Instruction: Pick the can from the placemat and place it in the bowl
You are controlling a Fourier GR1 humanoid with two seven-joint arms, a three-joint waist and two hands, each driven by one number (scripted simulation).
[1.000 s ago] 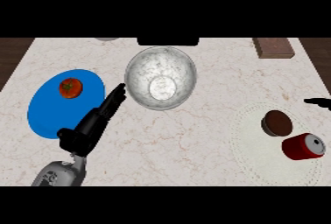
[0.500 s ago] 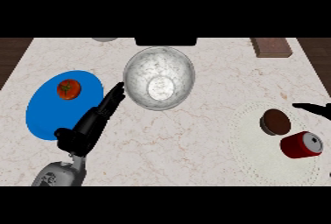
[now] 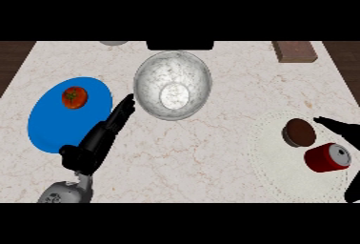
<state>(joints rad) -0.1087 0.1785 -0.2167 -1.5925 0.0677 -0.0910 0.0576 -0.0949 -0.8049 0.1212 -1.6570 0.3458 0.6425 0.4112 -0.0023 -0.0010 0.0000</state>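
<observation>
A red can [image 3: 327, 157] stands upright on the pale round placemat [image 3: 281, 167] at the right. My right hand [image 3: 340, 126] comes in from the right edge and is open: its fingers reach over the mat just above the can, and its thumb [image 3: 354, 189] shows below the can. I cannot see it touching the can. The glass bowl [image 3: 172, 86] stands at the upper middle with nothing in it. My left hand [image 3: 98, 140] lies open at the lower left, straight fingers pointing up towards the bowl's left rim.
A dark brown round piece [image 3: 300, 131] sits on the placemat just up-left of the can. A blue plate [image 3: 56, 124] with a tomato [image 3: 75, 96] is at the left. A brown block [image 3: 295, 51] is at the far right and a black object [image 3: 179, 45] at the far edge.
My right hand has come further in from the right edge, and now has fingers above the can and thumb below it. The can, bowl and left hand have stayed put.
</observation>
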